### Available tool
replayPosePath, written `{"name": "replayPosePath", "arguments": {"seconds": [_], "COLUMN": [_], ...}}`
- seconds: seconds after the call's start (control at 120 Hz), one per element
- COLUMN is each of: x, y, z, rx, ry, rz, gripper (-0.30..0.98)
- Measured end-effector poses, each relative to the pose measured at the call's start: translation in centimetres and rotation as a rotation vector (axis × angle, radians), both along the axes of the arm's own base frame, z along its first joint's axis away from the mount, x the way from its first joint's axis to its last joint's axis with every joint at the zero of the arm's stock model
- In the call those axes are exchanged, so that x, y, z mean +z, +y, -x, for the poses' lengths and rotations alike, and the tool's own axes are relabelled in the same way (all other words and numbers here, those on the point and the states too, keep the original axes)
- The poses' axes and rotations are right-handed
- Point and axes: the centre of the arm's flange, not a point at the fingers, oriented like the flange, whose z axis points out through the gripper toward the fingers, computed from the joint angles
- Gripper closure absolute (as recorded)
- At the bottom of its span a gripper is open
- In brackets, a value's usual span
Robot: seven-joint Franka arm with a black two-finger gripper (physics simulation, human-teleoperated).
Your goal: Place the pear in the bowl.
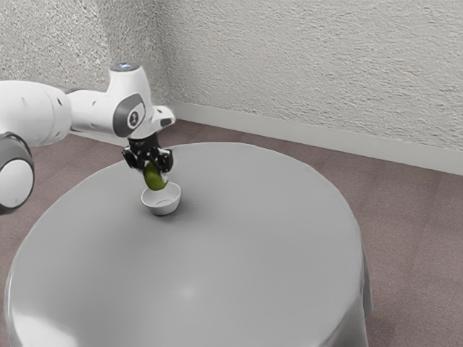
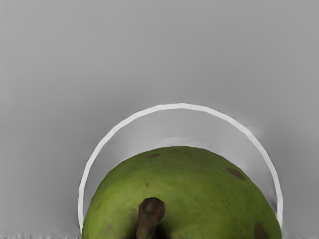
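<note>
Carefully now: from here I see the gripper (image 1: 155,172) pinching the pear (image 1: 155,179) above the bowl (image 1: 163,207); best centre it, lower gently inside, then release.

Indoor room, plain, exact type undetermined: rough pale walls (image 1: 311,65), white baseboard (image 1: 289,131), brownish carpeted floor (image 1: 412,217), round grey-clothed table (image 1: 253,246)
</note>
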Motion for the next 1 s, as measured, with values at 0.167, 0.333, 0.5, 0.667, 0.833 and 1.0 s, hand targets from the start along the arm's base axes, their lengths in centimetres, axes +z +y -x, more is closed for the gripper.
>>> {"name": "replayPosePath", "arguments": {"seconds": [0.167, 0.333, 0.5, 0.667, 0.833, 1.0], "x": [-0.5, -0.7, -0.6, 5.4, 13.2, 18.1], "y": [0.3, 0.2, 0.2, -1.5, -3.3, -3.6], "z": [0.3, 0.4, 0.5, 2.0, 5.7, 8.6], "rx": [0.005, -0.008, -0.027, -0.073, -0.141, -0.185], "ry": [0.014, 0.02, 0.021, -0.041, -0.103, -0.099], "rz": [0.016, 0.038, 0.045, 0.049, 0.064, 0.06], "gripper": [0.39, 0.2, 0.09, 0.04, 0.02, 0.01]}}
